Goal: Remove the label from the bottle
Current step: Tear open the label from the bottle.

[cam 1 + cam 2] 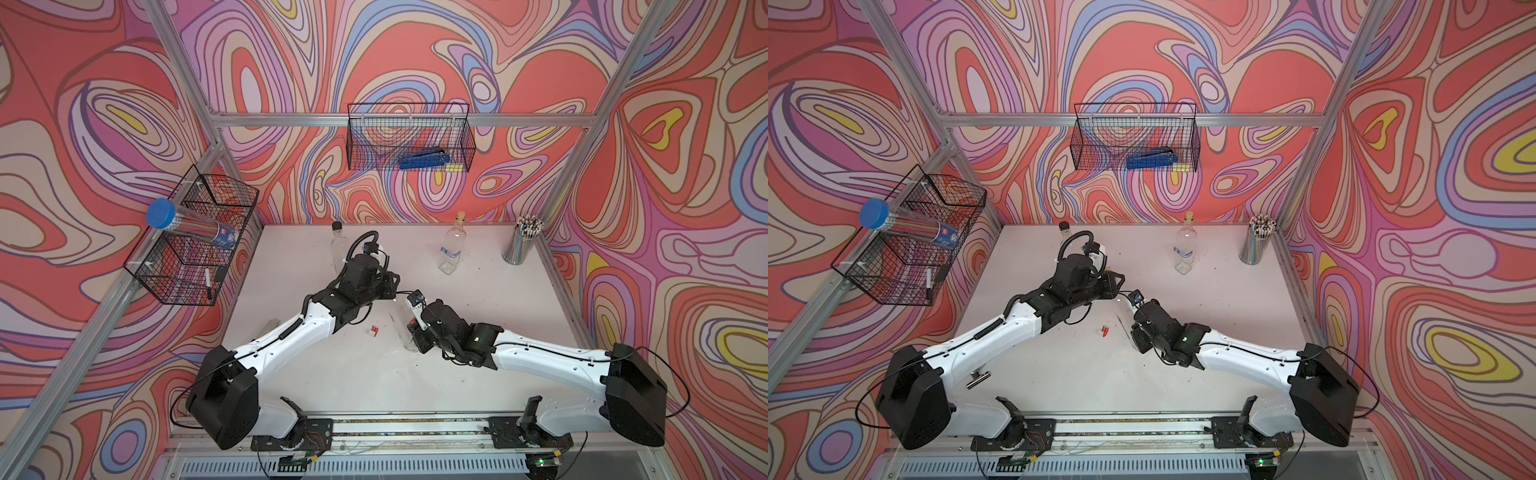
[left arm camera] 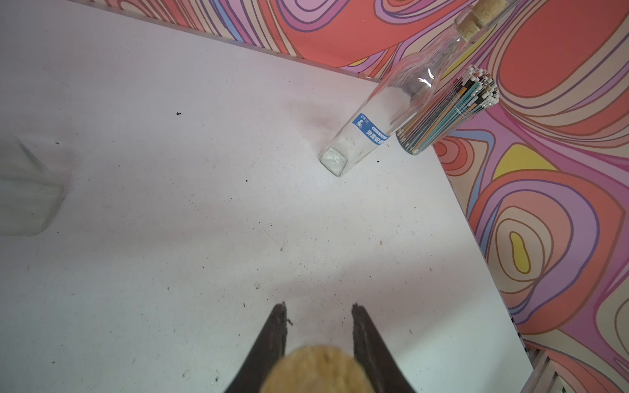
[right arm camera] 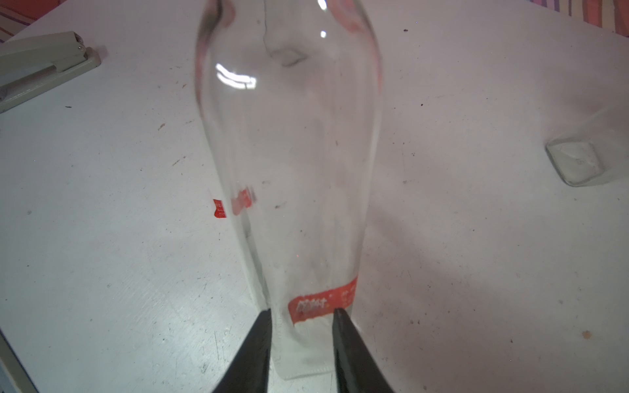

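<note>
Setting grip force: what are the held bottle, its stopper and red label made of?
Bottle: apparently glass, glossy; see-through with sharp highlights. Stopper: probably cork; tan, matte, blurred. Label: likely paper, matte; ragged whitish torn edges.

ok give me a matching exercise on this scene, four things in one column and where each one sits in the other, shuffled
Things
1. red scrap
2. blue label
3. pencils
4. blue tool

Places
A. in the wire basket on the back wall
B. lying loose on the table
C. standing in the metal cup
D. stuck on the upright corked bottle

Pairs: 1-B, 2-D, 3-C, 4-A
</note>
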